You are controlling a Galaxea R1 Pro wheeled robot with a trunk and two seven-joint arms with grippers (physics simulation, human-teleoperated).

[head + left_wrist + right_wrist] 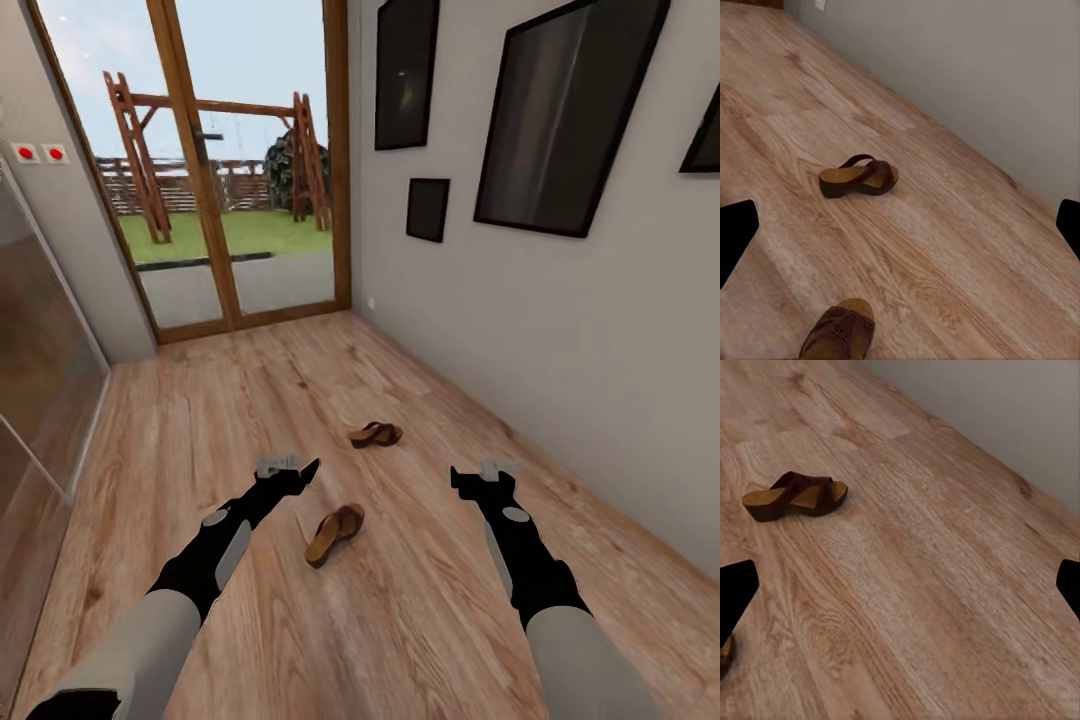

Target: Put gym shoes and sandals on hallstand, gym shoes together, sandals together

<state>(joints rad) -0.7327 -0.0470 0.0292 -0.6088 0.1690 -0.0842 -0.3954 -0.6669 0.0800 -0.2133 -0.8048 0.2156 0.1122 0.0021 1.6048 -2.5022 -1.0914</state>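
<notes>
- The left claw [290, 468] hovers above the corridor floor [420, 620], its fingers spread wide and nothing between them (its wrist view has a dark fingertip [735, 236] at either edge).
- The nearer sandal [334, 533] lies on the floor just right of the left claw, between the two arms.
- The farther sandal [376, 434] lies flat on the planks beyond it, a little to the right, well apart from the first; the grey wall [560, 330] runs along the right.
- The right claw [482, 477] hangs over bare floor, likewise wide open and empty.
- At the far end stands a glass door [240, 170] with a wooden frame.
</notes>
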